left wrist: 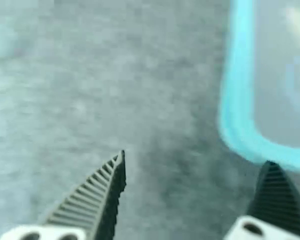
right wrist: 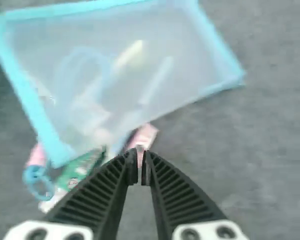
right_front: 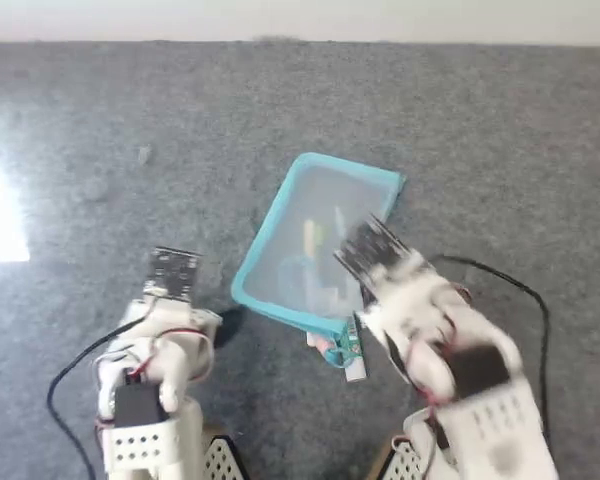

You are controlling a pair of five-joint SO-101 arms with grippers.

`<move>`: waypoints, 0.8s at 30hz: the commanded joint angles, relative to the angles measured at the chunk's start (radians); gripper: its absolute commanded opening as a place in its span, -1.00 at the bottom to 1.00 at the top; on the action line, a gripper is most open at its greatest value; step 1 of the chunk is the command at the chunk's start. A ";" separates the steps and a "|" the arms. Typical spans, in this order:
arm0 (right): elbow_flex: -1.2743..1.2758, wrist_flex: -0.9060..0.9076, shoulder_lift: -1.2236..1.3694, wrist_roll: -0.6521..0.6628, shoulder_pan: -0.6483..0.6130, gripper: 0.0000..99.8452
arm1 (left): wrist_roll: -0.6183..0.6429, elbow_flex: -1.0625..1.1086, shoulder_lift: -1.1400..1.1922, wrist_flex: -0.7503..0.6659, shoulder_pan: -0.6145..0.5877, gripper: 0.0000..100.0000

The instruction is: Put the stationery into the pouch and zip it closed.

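The clear pouch with its turquoise edging lies flat on the grey tabletop, between the two hands and directly beneath the right hand. Through its see-through wall a pale yellow pen-like piece and some blue shapes can be made out inside. At the pouch's mouth, the side nearest the right hand, several pieces of stationery stick out onto the tabletop: a pink piece just ahead of the fingertips, a green card-like piece off to one side of them, and beyond that a small blue ring.

The right hand is clenched, its two ribbed black fingers brought tip to tip right at the pink piece; whether anything is pinched between them cannot be made out. In the high view this hand hangs over the half of the pouch nearer the arms.

The left hand is released, its fingers spread wide just above the bare tabletop. A rounded corner of the pouch lies just past one fingertip, not touching it. From above, the left hand sits beside the pouch's long edge. A black cable loops across the tabletop behind the right arm.
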 commanded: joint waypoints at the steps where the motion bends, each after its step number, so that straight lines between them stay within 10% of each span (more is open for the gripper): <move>1: -0.141 0.013 0.288 -0.103 -0.156 -0.92 | -0.025 -0.007 -0.011 -0.127 -0.229 -0.21; 11: -0.129 -0.041 0.472 -0.100 -0.374 -0.61 | 0.051 -0.007 -0.009 -0.195 -0.354 -0.21; 24: -0.089 -0.039 0.489 -0.035 -0.265 -0.50 | 0.051 -0.007 -0.009 -0.198 -0.354 -0.21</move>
